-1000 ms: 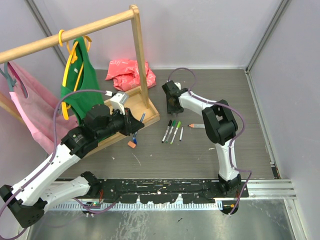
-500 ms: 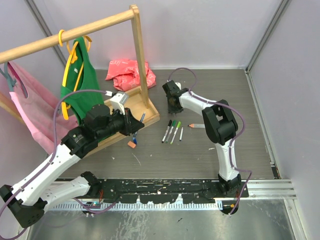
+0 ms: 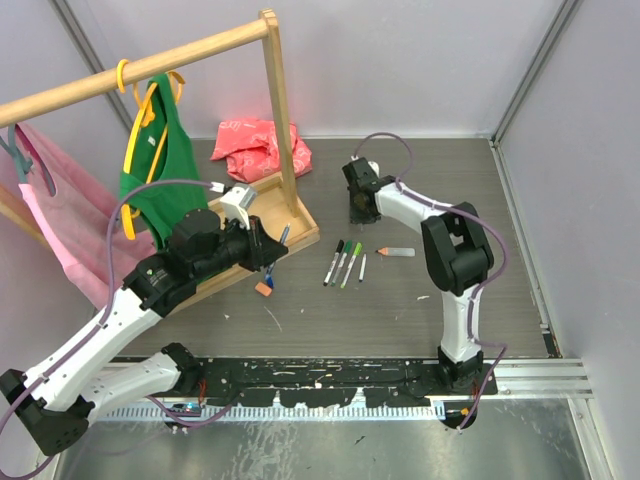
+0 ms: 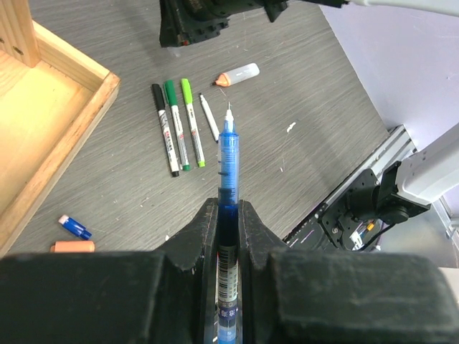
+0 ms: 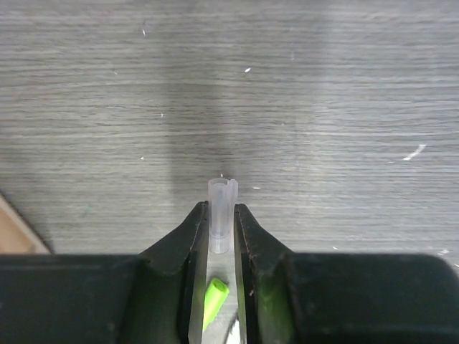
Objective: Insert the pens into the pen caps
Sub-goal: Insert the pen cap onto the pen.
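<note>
The left pincer clamps the blue pen by its barrel, nib poking forward, seemingly ready for plugging in. The right pincer pinches a clear cap, mouth outward, likely to receive it. Spare pens lie together on the counter.

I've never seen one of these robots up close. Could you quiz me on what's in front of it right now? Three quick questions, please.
1. True or false: the left fingers hold a blue pen.
2. How many pens lie side by side in a row on the table? A) two B) four C) seven
3. Fill in: beside the blue cap, near the wooden tray, lies another cap, coloured ___.
Key: 1 true; 2 B; 3 orange.
</note>
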Available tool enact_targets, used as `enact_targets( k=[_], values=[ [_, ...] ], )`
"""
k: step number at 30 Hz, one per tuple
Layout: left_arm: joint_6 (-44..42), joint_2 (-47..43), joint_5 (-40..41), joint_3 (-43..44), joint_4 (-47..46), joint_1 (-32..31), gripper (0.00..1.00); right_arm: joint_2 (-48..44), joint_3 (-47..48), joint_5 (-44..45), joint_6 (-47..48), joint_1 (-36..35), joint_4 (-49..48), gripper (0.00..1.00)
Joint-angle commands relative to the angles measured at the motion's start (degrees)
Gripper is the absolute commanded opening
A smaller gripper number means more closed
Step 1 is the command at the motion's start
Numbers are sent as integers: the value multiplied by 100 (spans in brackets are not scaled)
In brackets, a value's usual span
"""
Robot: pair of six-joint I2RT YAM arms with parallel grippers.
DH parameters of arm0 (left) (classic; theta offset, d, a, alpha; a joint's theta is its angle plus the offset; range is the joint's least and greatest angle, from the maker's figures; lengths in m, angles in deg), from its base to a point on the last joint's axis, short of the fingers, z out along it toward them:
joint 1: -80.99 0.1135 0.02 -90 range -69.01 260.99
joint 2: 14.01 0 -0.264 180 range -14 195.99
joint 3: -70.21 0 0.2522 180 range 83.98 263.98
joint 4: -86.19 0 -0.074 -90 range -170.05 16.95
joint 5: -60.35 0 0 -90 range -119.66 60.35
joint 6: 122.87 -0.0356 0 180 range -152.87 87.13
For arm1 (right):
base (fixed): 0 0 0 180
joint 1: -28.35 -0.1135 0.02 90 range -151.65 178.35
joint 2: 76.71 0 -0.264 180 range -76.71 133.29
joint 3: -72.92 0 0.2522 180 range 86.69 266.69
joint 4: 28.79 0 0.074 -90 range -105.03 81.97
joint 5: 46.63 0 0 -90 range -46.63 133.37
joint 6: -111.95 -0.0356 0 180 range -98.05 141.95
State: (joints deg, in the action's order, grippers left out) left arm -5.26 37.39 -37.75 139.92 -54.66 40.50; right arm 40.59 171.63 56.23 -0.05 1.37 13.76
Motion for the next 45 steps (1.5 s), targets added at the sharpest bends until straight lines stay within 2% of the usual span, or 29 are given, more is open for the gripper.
enact_targets(
  k=[1, 11, 17, 24, 32, 36, 45],
  values=[
    [7, -79, 106, 20, -428, 16, 0, -1156, 56, 23, 188, 17, -344, 0],
    [138, -567, 482, -384, -1464, 21, 0, -2919, -377, -657, 520, 26, -968, 0],
    [-94, -522, 210, -165, -1637, 27, 0, -4468, -1204, -1356, 581, 22, -2137, 0],
    [-108, -353, -261, 21, -2013, 17, 0, -5644, -1850, -1901, 95, 26, -3174, 0],
    [-100, -115, -755, 209, -2412, 21, 0, -6357, -2292, -2597, -966, 26, -4140, 0],
    [-81, -77, -948, 318, -2537, 20, 0, -6578, -2547, -2630, -1522, 26, -4678, 0],
    [52, 130, -1687, 395, -3383, 16, 0, -6400, -3033, -3113, -2990, 18, -6280, 0]
  ],
)
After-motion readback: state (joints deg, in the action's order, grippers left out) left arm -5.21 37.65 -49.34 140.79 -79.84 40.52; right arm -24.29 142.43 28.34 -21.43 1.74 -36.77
